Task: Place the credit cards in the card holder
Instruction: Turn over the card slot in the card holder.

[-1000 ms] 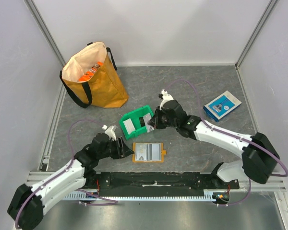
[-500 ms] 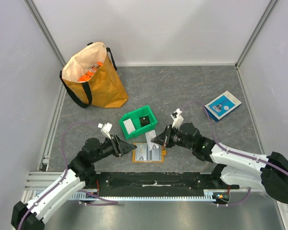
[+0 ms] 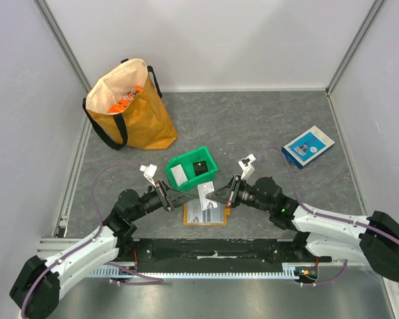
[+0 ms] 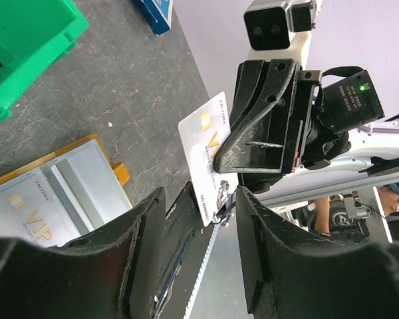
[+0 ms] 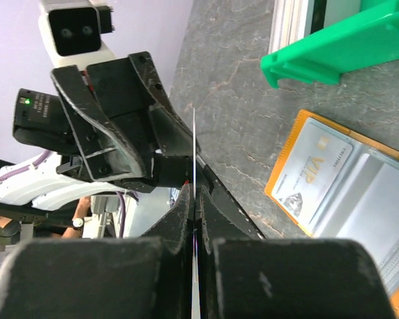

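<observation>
My right gripper [image 3: 214, 197] is shut on a white credit card [image 3: 204, 192] and holds it roughly flat above the open orange card holder [image 3: 186, 219]. The right wrist view shows that card edge-on [image 5: 194, 149] between the shut jaws. My left gripper [image 3: 184, 199] is open and faces the card from the left, its jaws near the card's edge [image 4: 209, 156] and not touching it. The card holder [image 4: 122, 174] lies flat with a grey VIP card [image 4: 26, 212] in its pocket. More cards, one white [image 3: 178, 174] and one black [image 3: 199, 167], sit in the green bin [image 3: 186, 159].
The green bin [image 5: 346, 40] stands just behind the card holder [image 5: 280, 169]. A yellow-orange tote bag [image 3: 130, 109] is at the back left. A blue-and-white flat box [image 3: 308, 146] lies at the right. The table's near rail [image 3: 213, 249] runs below both grippers.
The right gripper left the green bin with the white card and came over the card holder. The left gripper rose and moved right towards the card.
</observation>
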{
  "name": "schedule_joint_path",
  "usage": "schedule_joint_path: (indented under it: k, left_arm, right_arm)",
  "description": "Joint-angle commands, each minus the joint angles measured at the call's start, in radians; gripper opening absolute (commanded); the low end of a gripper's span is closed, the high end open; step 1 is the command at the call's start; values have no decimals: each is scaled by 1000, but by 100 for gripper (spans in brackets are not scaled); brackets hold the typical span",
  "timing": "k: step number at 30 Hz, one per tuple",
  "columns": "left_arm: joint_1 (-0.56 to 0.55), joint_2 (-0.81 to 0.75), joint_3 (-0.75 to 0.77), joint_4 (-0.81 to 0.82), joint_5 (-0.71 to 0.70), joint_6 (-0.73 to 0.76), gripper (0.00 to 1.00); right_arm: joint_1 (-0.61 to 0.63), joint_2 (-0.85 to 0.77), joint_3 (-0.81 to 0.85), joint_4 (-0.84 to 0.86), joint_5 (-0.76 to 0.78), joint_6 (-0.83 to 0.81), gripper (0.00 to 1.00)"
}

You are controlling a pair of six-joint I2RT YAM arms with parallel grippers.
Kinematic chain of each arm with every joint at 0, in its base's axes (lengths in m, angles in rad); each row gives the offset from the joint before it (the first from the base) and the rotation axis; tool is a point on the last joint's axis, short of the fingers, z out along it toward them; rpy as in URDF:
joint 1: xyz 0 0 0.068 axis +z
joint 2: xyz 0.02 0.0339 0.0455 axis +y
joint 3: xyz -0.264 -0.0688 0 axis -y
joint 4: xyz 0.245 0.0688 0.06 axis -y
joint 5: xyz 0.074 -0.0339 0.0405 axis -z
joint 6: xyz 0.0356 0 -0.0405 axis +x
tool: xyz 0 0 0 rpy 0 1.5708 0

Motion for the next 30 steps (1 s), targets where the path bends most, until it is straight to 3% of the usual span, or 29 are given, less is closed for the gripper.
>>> schedule_joint_path:
  k: [1,10,14,23,29,30]
  left_arm:
    - [-20,73,-77,159,13,-27,52]
    - [-89,221,-51,272,-3,-18,51]
    - [-103,270,-50,349,-24,-33,40]
    - [-110,324,-27,426,-44,-46,33]
    - [-112,362,-25,449,-33,-50,2]
    - [-113,363,-30,447,-30,-52,2]
  right_arm:
    - [9,8,-11,118,-14,31,0]
    - [11,21,-16,151,-15,45,0]
    - [12,37,-16,163,-21,50,0]
    - [12,69,-13,181,-40,56,0]
    - [12,71,-11,174,-35,42,1]
    - [12,64,-11,155,-29,33,6]
